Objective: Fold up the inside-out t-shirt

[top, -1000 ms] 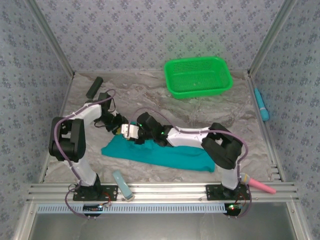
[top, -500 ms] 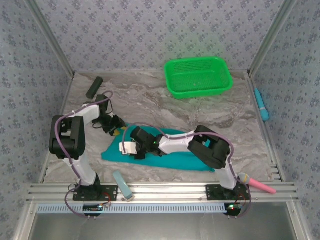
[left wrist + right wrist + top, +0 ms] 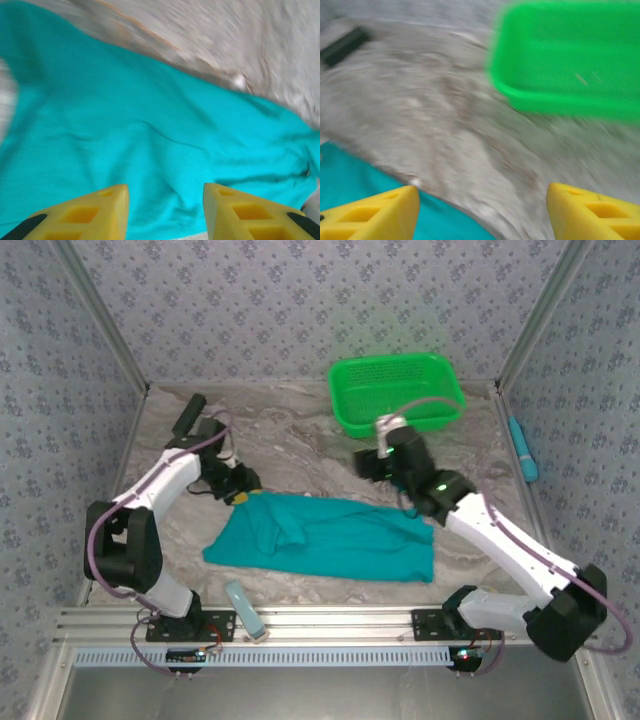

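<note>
Top external view: the teal soft-cloth inside-out t-shirt (image 3: 330,540) lies on the marbled surface (image 3: 300,440), long axis left to right. The left end effector (image 3: 238,485), jaws parted and empty, sits at its far-left corner. The right end effector (image 3: 368,460), likewise parted and empty, hangs farther off, past its far edge.

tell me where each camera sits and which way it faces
top external: fixed above and behind the bases, looking down at the table, t-shirt and green basket; left arm and right arm show.
left wrist: on the left arm, looking down onto the t-shirt; left tool open at the bottom.
right wrist: on the right arm, facing across the table toward the green basket; right tool open, picture blurred.
shared: all three see the t-shirt.
</note>
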`<move>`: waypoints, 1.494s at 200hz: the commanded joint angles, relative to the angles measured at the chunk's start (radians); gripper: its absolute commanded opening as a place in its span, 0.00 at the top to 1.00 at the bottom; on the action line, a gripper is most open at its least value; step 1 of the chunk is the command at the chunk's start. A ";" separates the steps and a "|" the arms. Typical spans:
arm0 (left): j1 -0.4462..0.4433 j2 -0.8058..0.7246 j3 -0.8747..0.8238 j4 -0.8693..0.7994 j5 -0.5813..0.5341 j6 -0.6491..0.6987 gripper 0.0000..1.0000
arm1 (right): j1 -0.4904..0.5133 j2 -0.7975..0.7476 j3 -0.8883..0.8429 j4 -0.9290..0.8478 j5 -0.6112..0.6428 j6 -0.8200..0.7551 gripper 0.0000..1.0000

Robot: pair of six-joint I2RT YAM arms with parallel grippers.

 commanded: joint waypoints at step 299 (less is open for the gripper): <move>-0.094 0.101 -0.262 0.037 0.099 0.060 0.55 | -0.596 0.598 0.186 -0.241 -0.373 0.228 0.38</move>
